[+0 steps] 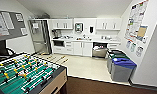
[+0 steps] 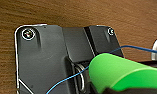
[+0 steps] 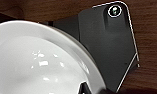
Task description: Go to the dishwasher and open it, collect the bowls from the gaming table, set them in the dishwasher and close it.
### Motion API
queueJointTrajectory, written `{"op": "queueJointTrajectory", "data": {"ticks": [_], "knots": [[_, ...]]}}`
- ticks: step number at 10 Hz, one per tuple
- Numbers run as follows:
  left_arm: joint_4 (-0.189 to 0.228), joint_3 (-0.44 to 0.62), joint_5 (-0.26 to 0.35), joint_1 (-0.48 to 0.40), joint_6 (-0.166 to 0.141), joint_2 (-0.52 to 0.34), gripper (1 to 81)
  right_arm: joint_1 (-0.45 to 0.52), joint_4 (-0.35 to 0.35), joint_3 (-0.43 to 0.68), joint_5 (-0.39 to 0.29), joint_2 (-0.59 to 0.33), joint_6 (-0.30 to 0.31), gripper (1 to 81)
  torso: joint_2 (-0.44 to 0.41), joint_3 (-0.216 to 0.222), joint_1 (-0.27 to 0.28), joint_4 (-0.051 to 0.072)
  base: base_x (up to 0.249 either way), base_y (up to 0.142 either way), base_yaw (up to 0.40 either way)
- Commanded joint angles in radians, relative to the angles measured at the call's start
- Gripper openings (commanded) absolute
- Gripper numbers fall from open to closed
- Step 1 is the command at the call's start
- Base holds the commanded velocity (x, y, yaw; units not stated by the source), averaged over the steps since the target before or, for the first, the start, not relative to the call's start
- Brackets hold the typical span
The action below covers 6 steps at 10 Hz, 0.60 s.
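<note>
The dishwasher (image 1: 99,51) stands under the counter at the far wall, its steel door dropped open and the inside dark. A bright green bowl (image 2: 119,72) hangs close to my left wrist camera above brown wood flooring, carried in my left gripper (image 2: 114,89). A glossy white bowl (image 3: 36,62) sits just as close in the right wrist view, also over brown flooring, carried in my right gripper (image 3: 90,90). The gaming table is in view.
A table-football table (image 1: 26,75) with a green field takes up the near left. Grey bins with blue (image 1: 122,68) and green (image 1: 117,55) lids line the right wall. A steel fridge (image 1: 40,36) stands far left. Pale floor leads to the white cabinets (image 1: 81,48).
</note>
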Motion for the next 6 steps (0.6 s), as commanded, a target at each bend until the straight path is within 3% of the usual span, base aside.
{"op": "queueJointTrajectory", "data": {"ticks": [1,6], "knots": [[0.013,0.010,0.025,-0.052,0.004,-0.013,1.0,0.051,-0.013,0.022,-0.009,0.024,-0.004,1.0,0.000,0.000,0.000,0.000,0.132,0.000,0.000],[0.013,0.010,0.025,-0.052,0.004,-0.013,1.0,0.054,-0.013,0.022,-0.011,0.025,-0.004,1.0,0.000,0.000,0.000,0.000,0.135,-0.077,0.000]]}}
